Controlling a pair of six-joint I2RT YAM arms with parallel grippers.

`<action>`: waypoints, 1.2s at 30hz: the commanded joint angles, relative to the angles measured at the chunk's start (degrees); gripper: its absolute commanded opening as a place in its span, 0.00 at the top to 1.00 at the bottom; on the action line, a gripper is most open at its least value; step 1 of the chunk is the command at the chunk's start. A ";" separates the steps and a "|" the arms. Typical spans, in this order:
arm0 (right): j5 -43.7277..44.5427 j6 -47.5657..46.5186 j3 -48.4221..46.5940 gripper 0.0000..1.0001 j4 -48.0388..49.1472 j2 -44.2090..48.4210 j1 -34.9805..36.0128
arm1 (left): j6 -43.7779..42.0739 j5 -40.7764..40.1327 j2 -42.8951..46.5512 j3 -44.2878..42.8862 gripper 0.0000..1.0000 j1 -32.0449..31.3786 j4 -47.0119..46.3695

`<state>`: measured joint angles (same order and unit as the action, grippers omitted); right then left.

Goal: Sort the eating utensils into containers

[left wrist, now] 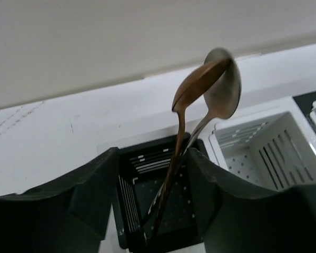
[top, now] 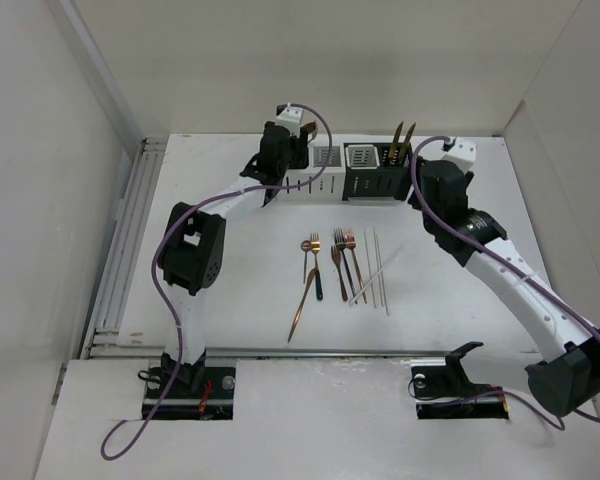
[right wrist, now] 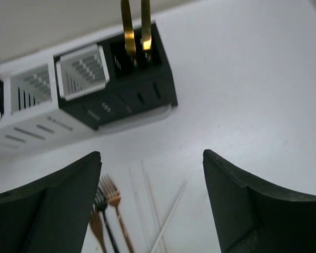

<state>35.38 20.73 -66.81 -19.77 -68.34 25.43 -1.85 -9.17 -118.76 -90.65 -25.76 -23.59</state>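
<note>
Four slotted containers (top: 345, 170) stand in a row at the back of the table. My left gripper (top: 278, 160) hangs over the leftmost one, open. In the left wrist view its fingers (left wrist: 152, 158) straddle the black compartment (left wrist: 142, 168), where a copper and a silver spoon stand leaning close to the right finger. Two gold pieces (top: 403, 140) stand in the rightmost black container (right wrist: 147, 68). Copper and dark forks and a spoon (top: 322, 262) and white sticks (top: 378, 265) lie on the table. My right gripper (top: 425, 195) is open and empty (right wrist: 151, 155), above the sticks (right wrist: 158, 205) and forks (right wrist: 108, 205).
A white container (left wrist: 268, 142) sits right of the black compartment. White walls close in the table at the back and both sides. A metal rail (top: 310, 352) runs along the near edge. Purple cables trail from the left arm (top: 190, 245).
</note>
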 commanded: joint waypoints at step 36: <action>-18.93 21.90 6.24 0.50 -11.70 -29.48 -3.37 | 3.60 -2.61 35.35 25.35 0.38 -1.58 31.50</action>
<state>17.87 44.12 -58.85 -33.76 -97.10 22.09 1.98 -10.66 -86.26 -66.06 -27.29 9.65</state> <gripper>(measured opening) 0.514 0.618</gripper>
